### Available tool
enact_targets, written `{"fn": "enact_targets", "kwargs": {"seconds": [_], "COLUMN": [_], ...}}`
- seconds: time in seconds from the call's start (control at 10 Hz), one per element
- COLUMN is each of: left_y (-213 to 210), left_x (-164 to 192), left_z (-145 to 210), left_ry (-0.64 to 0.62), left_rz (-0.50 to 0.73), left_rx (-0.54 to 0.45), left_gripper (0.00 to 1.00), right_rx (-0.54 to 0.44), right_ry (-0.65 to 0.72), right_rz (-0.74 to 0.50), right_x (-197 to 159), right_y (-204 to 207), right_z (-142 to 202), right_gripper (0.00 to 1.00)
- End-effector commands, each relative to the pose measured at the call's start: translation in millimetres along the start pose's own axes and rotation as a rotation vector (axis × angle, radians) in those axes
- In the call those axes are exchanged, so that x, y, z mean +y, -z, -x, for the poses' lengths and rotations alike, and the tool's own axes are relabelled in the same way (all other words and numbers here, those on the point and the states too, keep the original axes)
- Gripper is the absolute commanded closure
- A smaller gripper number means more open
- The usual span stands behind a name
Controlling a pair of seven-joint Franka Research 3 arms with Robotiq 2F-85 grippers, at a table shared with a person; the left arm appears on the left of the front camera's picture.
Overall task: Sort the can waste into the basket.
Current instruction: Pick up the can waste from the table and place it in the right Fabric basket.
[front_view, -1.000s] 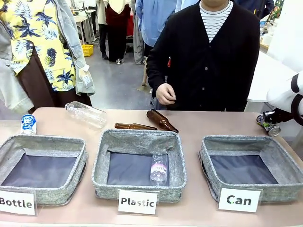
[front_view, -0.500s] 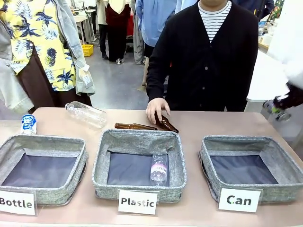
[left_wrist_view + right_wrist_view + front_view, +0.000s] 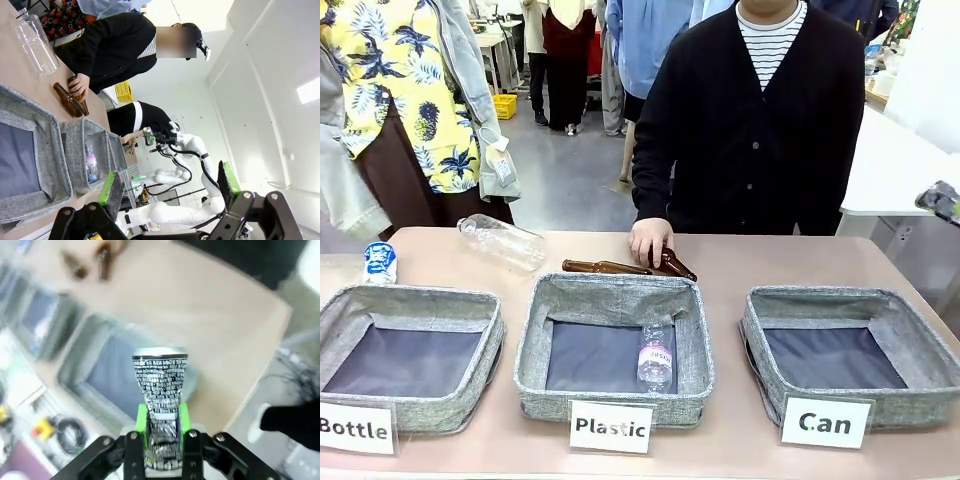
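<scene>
A dented silver can (image 3: 160, 385) with dark print stands upright between the green pads of my right gripper (image 3: 161, 415), which is shut on it. It hangs over a grey basket (image 3: 85, 367), blurred below. In the front view the basket (image 3: 760, 335) signed "Can" sits at the right. A blurred dark shape (image 3: 942, 200) shows at the right edge, above and to the right of that basket. A blue can (image 3: 380, 262) stands at the table's far left. My left gripper (image 3: 170, 182) is open and holds nothing, raised off to the side of the baskets.
The "Plastic" basket (image 3: 535, 345) holds a clear bottle (image 3: 657, 357). The "Bottle" basket (image 3: 490, 340) is at the left. Two brown bottles (image 3: 605, 267) lie behind them, with a person's hand (image 3: 649, 240) on one. A clear plastic bottle (image 3: 502, 241) lies at the far left.
My right gripper has lifted the dented can off the table's far right and carried it up and right, almost out of the front view. The person's hand came down onto a brown bottle.
</scene>
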State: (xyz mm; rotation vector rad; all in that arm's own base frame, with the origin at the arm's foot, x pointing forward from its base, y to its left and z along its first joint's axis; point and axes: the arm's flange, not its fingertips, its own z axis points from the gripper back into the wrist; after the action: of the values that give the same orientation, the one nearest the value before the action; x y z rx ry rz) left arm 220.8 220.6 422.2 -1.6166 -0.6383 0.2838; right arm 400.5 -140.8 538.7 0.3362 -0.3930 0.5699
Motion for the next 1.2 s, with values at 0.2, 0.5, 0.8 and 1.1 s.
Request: {"fn": "enact_targets", "kwargs": {"seconds": [0.2,0.5,0.8,1.1], "left_y": [-1.0,-1.0,-1.0,-55.0], "left_x": [-1.0,-1.0,-1.0,-109.0], "left_z": [1.9,1.9,1.9,-26.1], "left_ry": [0.022,0.022,0.022,0.031], "left_rz": [0.004,0.004,0.004,0.311], "left_rx": [0.012,0.012,0.012,-0.166], "left_gripper": [0.0,0.0,0.0,0.0], "right_rx": [0.184,0.205,0.158,0.115], "right_ry": [-0.561,-0.767,-0.735,-0.679], "right_rz": [-0.344,-0.433,-0.461,-0.469], "right_x": [30.5,47.6,49.0,49.5], "right_y": [21.5,46.6,56.8,70.9], "right_z": [29.6,29.1,20.9,12.4], "right_gripper": [1.0,1.0,1.0,0.07]}}
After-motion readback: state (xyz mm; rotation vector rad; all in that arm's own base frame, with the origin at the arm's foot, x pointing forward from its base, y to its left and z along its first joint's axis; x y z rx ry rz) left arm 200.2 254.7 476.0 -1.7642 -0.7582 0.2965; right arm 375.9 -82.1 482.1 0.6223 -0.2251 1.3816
